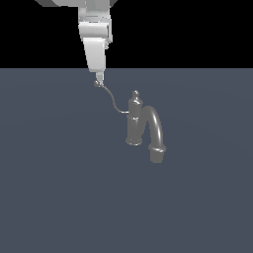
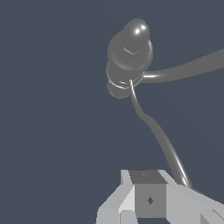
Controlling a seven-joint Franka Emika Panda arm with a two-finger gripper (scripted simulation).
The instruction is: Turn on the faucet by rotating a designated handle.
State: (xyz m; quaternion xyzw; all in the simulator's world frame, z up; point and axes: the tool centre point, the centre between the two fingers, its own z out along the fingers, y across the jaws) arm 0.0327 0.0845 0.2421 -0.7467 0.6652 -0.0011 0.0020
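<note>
Grey wire handle (image 1: 112, 100) extends from faucet (image 1: 134, 123) post; gripper (image 1: 99, 81), fingers together, tip at its ball end. Contact step; next, a sideways push to rotate it.

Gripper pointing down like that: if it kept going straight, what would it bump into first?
Probably the handle: the gripper sits right at its ball tip, seemingly touching already. Past that there's only the grey floor. Depth is hard to judge here.
</note>
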